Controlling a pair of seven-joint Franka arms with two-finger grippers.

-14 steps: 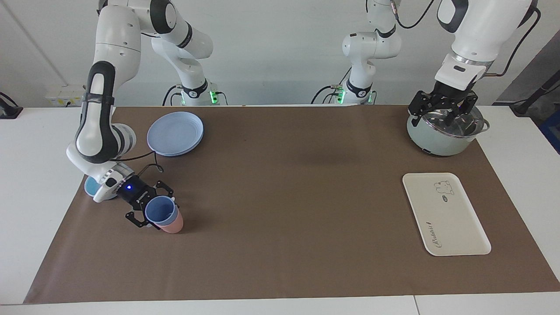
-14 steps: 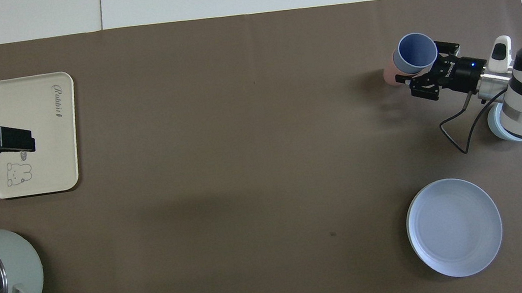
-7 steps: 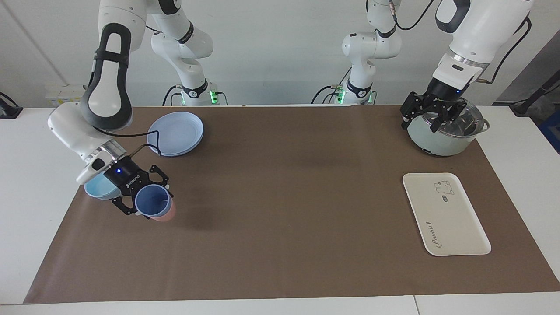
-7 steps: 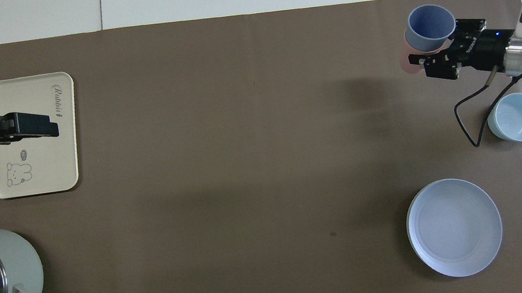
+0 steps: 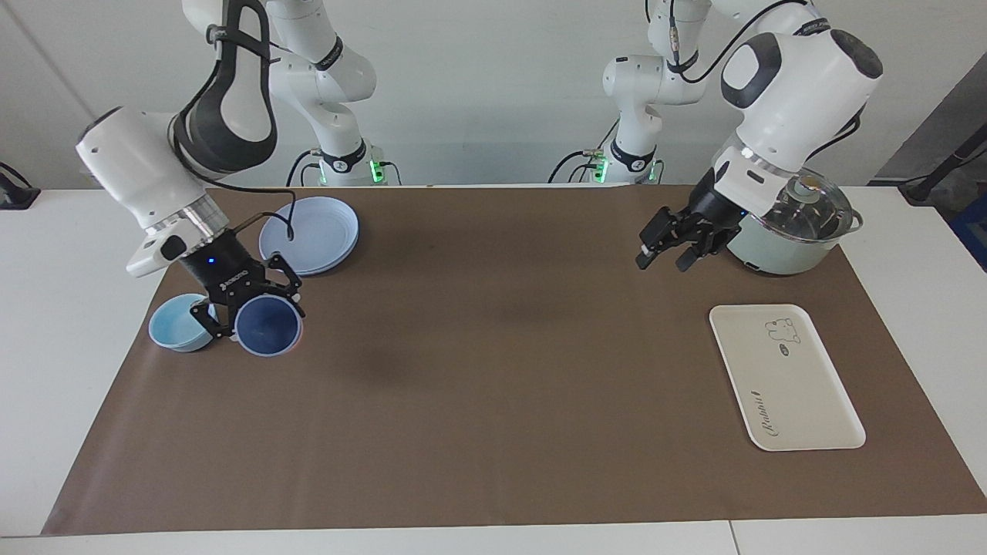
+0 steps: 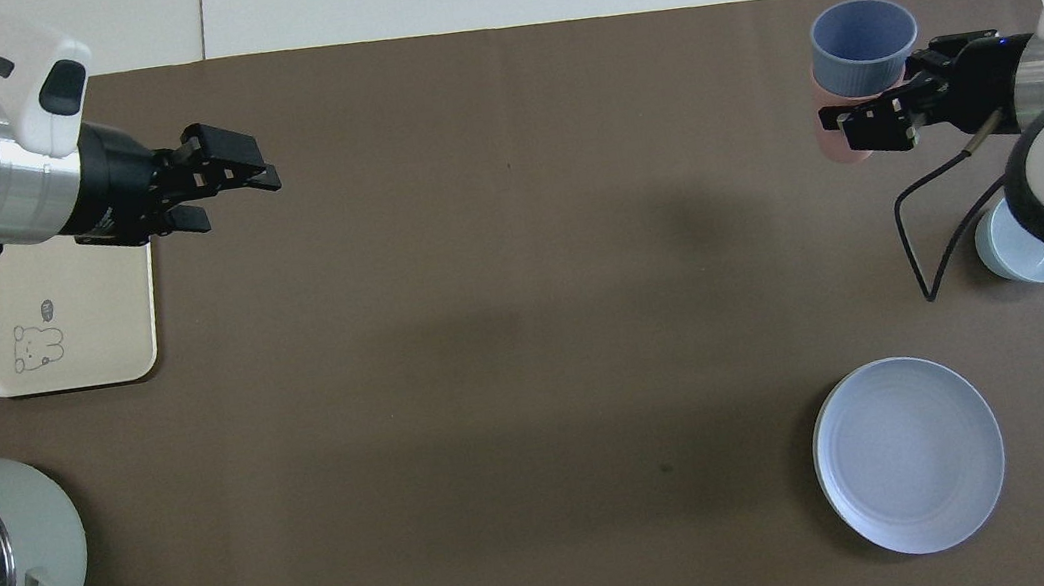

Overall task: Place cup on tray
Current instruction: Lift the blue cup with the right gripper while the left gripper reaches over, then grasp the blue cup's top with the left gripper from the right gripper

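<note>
Since a second ago, the right end effector is lifting the small periwinkle-blue plastic cup, nested in a salmon-pink tumbler, well apart from the cream rectangular tray. Fingers clamping its wall; light, stiff, somewhat slippery. Left end effector is hovering near the tray, nearly fully open.
</note>
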